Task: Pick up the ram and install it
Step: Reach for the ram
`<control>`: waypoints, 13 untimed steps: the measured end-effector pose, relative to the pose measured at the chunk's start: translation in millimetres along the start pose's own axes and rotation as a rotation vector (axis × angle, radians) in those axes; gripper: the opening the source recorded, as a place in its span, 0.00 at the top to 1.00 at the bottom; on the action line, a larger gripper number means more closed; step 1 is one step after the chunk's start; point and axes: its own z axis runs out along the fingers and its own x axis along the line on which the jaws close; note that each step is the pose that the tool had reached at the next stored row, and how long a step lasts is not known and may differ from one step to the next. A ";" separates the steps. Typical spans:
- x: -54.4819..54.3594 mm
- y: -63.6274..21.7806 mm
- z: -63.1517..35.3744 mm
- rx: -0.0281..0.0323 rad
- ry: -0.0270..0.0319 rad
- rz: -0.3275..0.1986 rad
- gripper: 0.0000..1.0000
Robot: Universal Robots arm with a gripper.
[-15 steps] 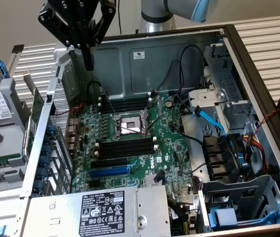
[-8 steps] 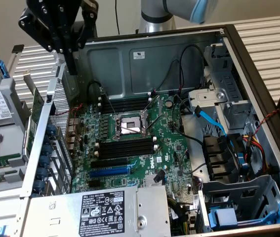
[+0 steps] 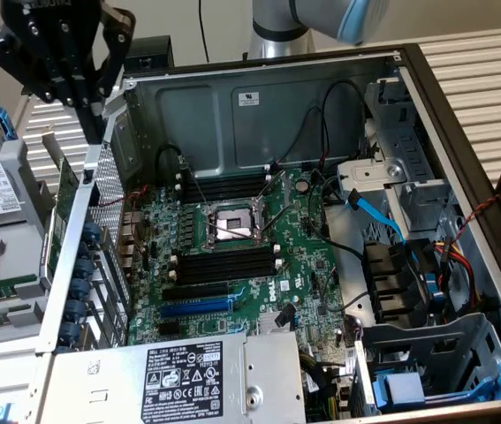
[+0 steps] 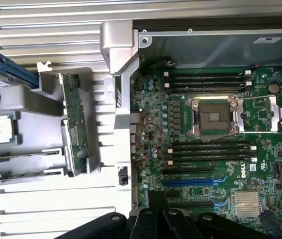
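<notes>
Slatted metal tabletop (image 4: 56, 30) carries an open computer case (image 3: 259, 97), motherboard (image 3: 232, 256) exposed. My tool (image 3: 91, 110) hangs high above the case's outer wall, nothing in it; whether it's released or clenched I cannot tell. Ram (image 4: 24, 158) lies in a grey tray (image 4: 36, 127) outside the case, beside a processor chip (image 4: 1, 128).

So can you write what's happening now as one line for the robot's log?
tool: above case's edge, exterior view's left | holding: not visible | ram: in tray outside case | memory sockets: empty
</notes>
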 end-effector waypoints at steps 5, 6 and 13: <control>16.8 -1.5 0.2 0.0053 0.0286 0.001 0.89; 20.1 -1.8 0.4 0.0076 0.0373 0.002 0.89; 51.6 -4.4 9.3 0.0103 0.0443 0.002 0.89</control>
